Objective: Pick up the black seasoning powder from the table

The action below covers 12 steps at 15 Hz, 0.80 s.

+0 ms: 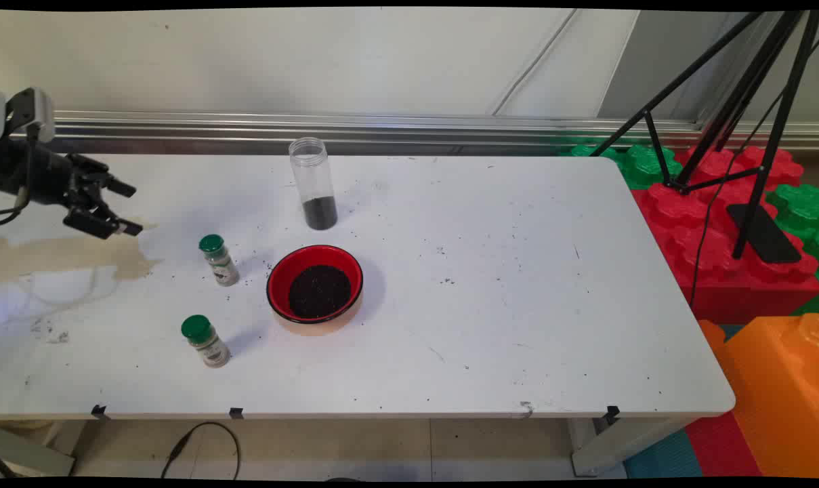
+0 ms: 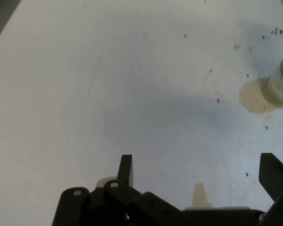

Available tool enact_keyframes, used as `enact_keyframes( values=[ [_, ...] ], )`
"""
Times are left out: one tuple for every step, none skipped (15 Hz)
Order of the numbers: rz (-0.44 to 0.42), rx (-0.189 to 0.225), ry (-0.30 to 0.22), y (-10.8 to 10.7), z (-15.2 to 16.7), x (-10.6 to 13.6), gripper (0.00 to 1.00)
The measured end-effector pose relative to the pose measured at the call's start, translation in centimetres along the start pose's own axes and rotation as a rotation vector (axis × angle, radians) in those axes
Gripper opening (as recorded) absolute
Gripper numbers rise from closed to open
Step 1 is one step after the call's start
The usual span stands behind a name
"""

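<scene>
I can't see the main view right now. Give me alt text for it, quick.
The open black gripper hovers empty over the left end of the white table, nearest the farther of two green-capped spice jars; the other jar stands closer to the camera. To their right sits a red bowl of dark grains, with a tall clear jar behind it holding a little of the same.

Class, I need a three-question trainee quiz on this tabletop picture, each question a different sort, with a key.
1. True or false: the gripper holds a jar.
2. How many green-capped spice jars stand on the table?
3. What holds more dark grains: A) the red bowl, B) the clear tall jar?

Key: 1. False; its fingers are open and empty. 2. Two: the far jar and the near jar. 3. A.
</scene>
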Motion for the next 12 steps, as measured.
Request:
enact_keyframes(
  values=[
    [0.010,-0.003,0.004,-0.2,0.1,0.4,1.00],
    [0.026,-0.009,0.011,-0.4,0.4,1.0,1.00],
    [0.040,-0.014,0.018,-0.6,0.6,1.5,1.00],
    [0.058,-0.021,0.027,-0.7,0.8,2.2,1.00],
    [0.077,-0.027,0.037,-0.9,1.1,2.9,1.00],
    [0.093,-0.032,0.046,-1.1,1.4,3.5,1.00],
    [0.112,-0.037,0.058,-1.3,1.7,4.2,1.00],
    [0.128,-0.040,0.068,-1.4,2.0,4.8,1.00],
    [0.142,-0.043,0.076,-1.6,2.2,5.4,1.00],
    [0.155,-0.046,0.085,-1.7,2.5,5.9,1.00],
    [0.165,-0.049,0.092,-1.9,2.8,6.4,1.00],
    [0.178,-0.052,0.102,-2.0,3.1,7.0,1.00]
  ],
)
